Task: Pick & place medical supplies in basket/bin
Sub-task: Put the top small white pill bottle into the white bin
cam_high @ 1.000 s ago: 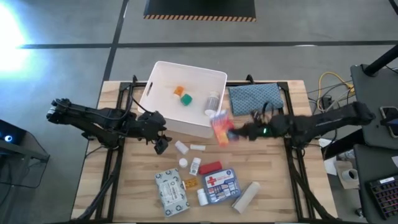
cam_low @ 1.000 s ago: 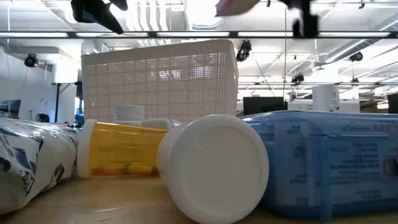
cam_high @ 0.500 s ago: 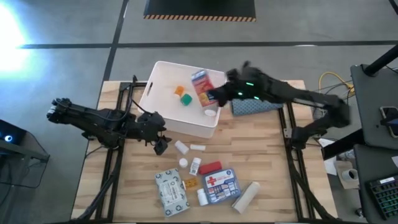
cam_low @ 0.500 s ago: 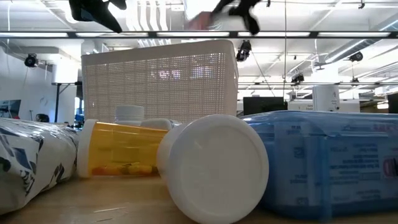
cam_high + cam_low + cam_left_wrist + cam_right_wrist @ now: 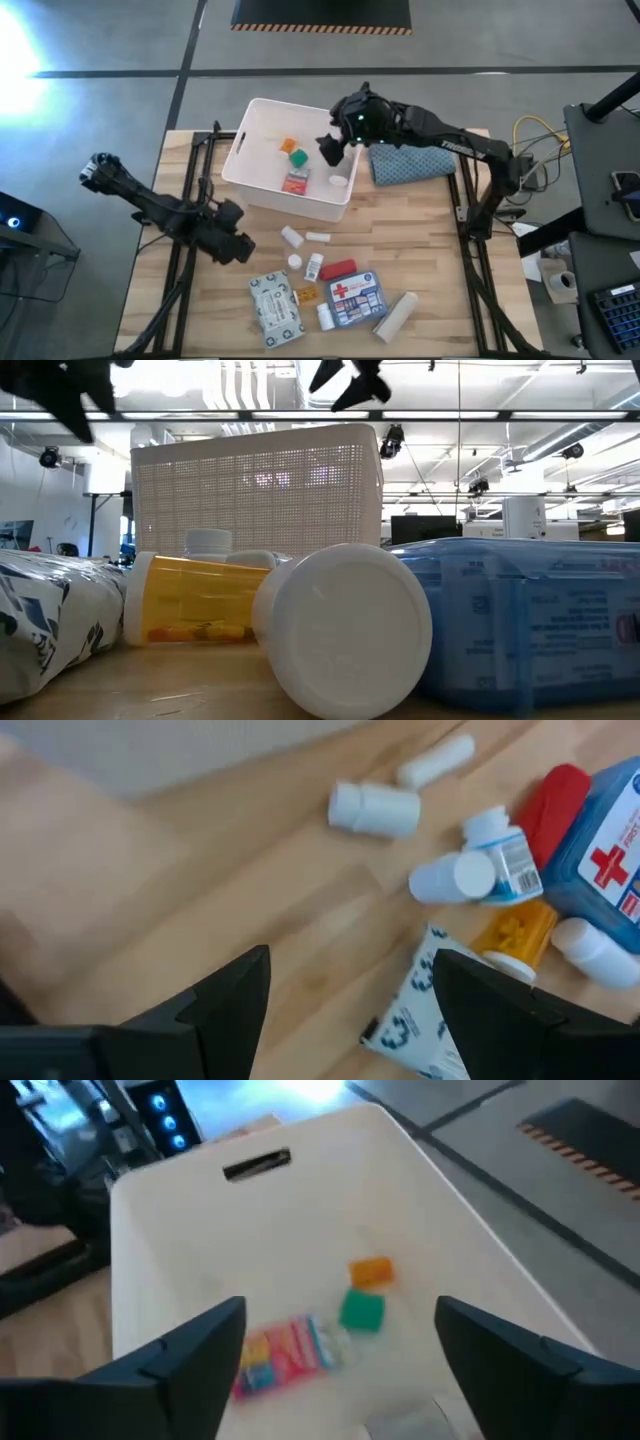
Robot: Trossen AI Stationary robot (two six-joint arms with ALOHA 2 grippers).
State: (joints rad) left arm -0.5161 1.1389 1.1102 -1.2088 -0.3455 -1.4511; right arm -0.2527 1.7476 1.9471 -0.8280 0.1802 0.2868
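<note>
The medical supplies are in two places. Some are in the big white bin [image 5: 262,185], which sits at the far side of the wooden table [image 5: 430,260]. Inside the bin lie a green cube [image 5: 298,159], a small orange thing [image 5: 288,146], a red and pink packet [image 5: 295,182] and a white bottle [image 5: 338,182] near the bin's right wall. The rest lie on the table in front of the bin: small white pill bottles [image 5: 291,237], a red tube [image 5: 338,269], an orange vial [image 5: 305,295], a blue pouch with a red cross [image 5: 351,297], a patterned white pack [image 5: 274,306] and a white roll [image 5: 395,314].

The right gripper [image 5: 330,148] hangs over the bin, above its right side. Its two fingers [image 5: 190,1350] are spread wide and hold nothing. The red and pink packet lies on the bin floor below it.

The left gripper [image 5: 238,247] is well above the table, left of the loose supplies and apart from them. Its fingers [image 5: 225,995] are also spread wide with nothing between them.

A blue-grey cloth [image 5: 410,160] lies on the table just right of the bin.
</note>
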